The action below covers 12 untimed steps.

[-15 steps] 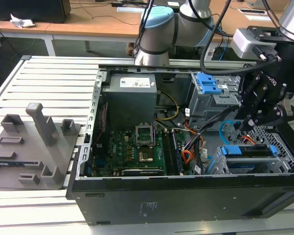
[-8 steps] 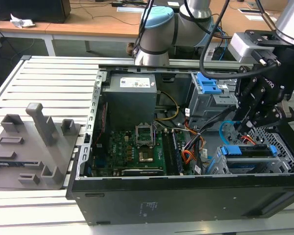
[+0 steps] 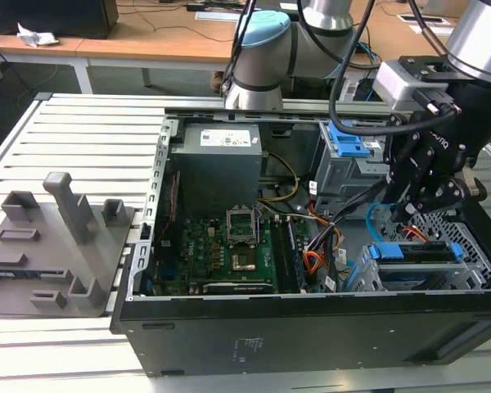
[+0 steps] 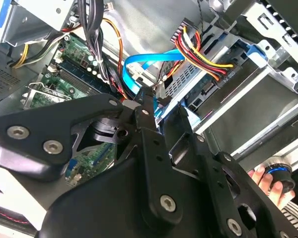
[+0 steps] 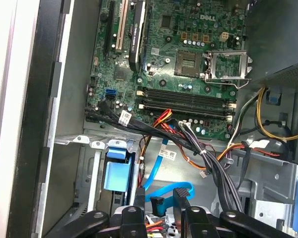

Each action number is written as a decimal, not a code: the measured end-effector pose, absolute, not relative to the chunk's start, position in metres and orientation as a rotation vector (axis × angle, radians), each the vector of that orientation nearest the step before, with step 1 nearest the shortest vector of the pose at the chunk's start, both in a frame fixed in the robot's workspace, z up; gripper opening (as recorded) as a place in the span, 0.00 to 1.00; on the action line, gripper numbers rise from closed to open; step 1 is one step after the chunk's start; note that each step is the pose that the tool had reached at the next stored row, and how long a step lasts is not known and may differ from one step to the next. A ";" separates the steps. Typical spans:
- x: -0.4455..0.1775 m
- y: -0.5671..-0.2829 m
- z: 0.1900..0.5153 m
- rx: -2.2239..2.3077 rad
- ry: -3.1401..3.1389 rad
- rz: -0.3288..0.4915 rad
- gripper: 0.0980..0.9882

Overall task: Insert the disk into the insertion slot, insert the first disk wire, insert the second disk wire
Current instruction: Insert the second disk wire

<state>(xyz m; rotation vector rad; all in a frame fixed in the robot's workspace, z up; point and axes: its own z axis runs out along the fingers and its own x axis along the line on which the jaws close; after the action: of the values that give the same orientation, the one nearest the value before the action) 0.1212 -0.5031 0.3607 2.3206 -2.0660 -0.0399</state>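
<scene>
While disk (image 3: 417, 252) in slot (image 3: 457, 229), hand (image 3: 411, 209) near.

Exterior view, layout as found. The open computer case (image 3: 311, 327) is lying on the slatted table (image 3: 82, 131), taking up the centre and right of the frame. A fixture block (image 3: 57, 237) is sitting on the table at the exterior view's left, just beside the case.

Inside the case:
- The motherboard (image 3: 229, 246) is lying at centre.
- The power supply (image 3: 217, 155) is sitting behind it, toward the upper frame.
- The tall drive cage (image 3: 348, 164) is standing to the right of the power supply.
- The insertion slot (image 3: 475, 262) is sitting at lower right, in front of that cage, and the disk (image 3: 417, 252) is resting in it.

The gripper (image 3: 409, 209) is hanging just above the disk. The second disk wire (image 3: 370, 217) is looping beside the gripper, on the side toward the motherboard. The arm's base (image 3: 258, 57) is standing behind the case at upper centre.
</scene>
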 end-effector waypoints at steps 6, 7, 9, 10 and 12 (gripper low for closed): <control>0.121 -0.503 0.361 2.321 -2.066 -0.040 0.14; 0.121 -0.503 0.361 2.321 -2.066 -0.040 0.07; 0.121 -0.503 0.361 2.321 -2.066 -0.040 0.07; 0.121 -0.504 0.361 2.321 -2.066 -0.040 0.07; 0.121 -0.508 0.361 2.321 -2.066 -0.040 0.07</control>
<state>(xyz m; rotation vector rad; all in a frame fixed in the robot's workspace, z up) 0.1211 -0.5080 0.3607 2.3206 -2.0660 -0.0398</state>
